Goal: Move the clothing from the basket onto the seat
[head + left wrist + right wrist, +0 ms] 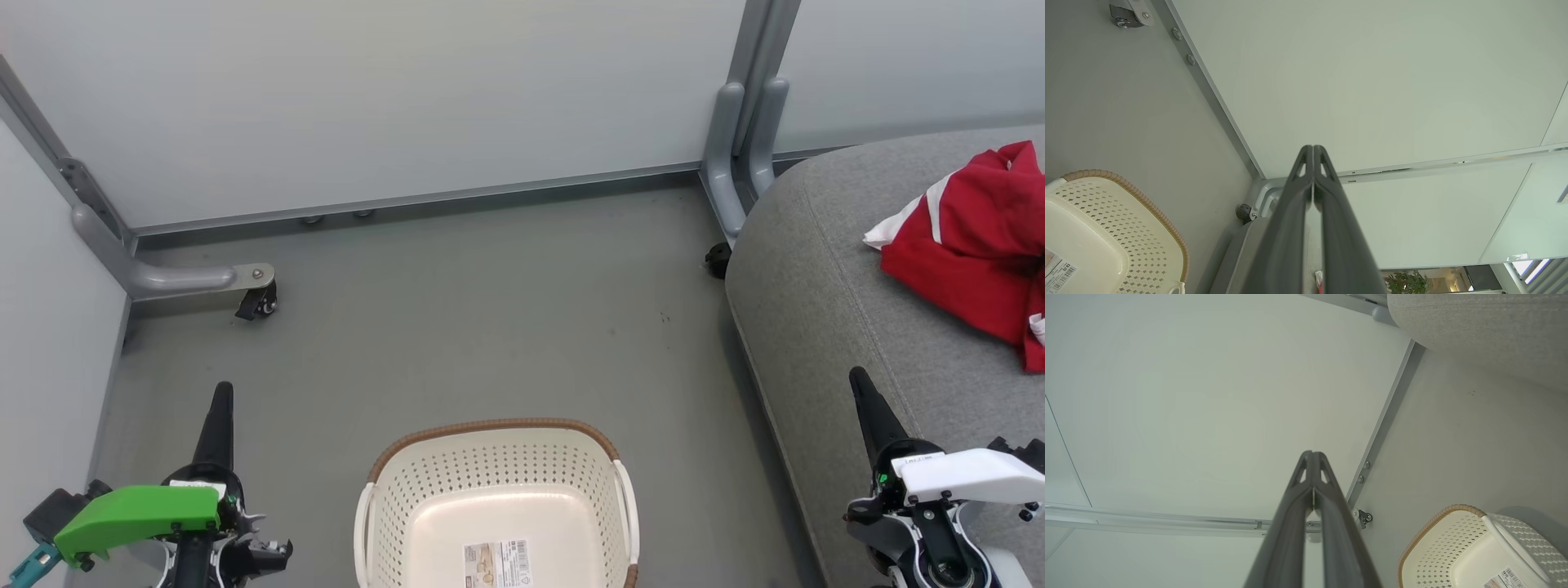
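The cream basket stands on the floor at the bottom centre, with nothing inside but the label sticker on its bottom. Red clothing with white trim lies bunched on the grey seat at the right edge. My left gripper is shut and holds nothing, low at the left of the basket. My right gripper is shut and holds nothing, over the seat's near corner. In the left wrist view the left gripper points at the wall with the basket at lower left. The right gripper and basket show in the right wrist view.
Pale partition panels close off the back and left. A grey panel foot with a caster sits at the left, another foot by the seat's far corner. Grey floor lies open between basket and wall.
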Tool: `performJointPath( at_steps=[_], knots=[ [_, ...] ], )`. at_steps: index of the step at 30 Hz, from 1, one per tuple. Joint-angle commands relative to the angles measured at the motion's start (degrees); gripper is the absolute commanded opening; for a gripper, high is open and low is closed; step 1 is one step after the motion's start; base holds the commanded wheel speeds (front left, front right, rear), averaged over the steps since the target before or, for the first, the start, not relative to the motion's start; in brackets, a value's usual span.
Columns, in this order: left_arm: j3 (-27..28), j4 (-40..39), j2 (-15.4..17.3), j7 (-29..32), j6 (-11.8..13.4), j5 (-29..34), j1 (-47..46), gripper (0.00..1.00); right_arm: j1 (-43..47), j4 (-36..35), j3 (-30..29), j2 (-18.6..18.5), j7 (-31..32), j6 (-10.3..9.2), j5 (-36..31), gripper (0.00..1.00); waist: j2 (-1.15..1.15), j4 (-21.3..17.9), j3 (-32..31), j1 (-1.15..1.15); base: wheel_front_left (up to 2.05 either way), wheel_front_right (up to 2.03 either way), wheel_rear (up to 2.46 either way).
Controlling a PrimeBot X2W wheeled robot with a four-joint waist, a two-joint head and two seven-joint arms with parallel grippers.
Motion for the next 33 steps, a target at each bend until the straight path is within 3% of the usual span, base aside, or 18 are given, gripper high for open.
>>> performJointPath(
  at_steps=[1, 25, 33],
  knots=[
    [0.3, -0.4, 0.2, 0.4, -0.3, -1.3, -0.9, 0.0, -0.7, 0.0, -0.2, -0.4, 0.5, -0.03, 1.3, 0.0, 0.5, -0.1, 0.0, 0.0, 0.0, 0.0, 0.0],
    [1.3, -0.5, 0.3, 2.9, -0.8, -10.5, -1.0, 0.0, -1.1, 1.1, -1.0, -0.3, 3.0, -0.03, 10.6, 0.0, 0.62, -1.4, -0.6, 0.0, 0.0, 0.0, 0.0],
    [1.3, -0.5, 0.3, 2.9, -0.8, -10.3, -0.9, 0.0, -1.1, 1.1, -1.0, -0.2, 3.2, -0.03, 10.3, 0.0, 0.62, -1.4, -0.6, 0.0, 0.0, 0.0, 0.0]
  ],
)
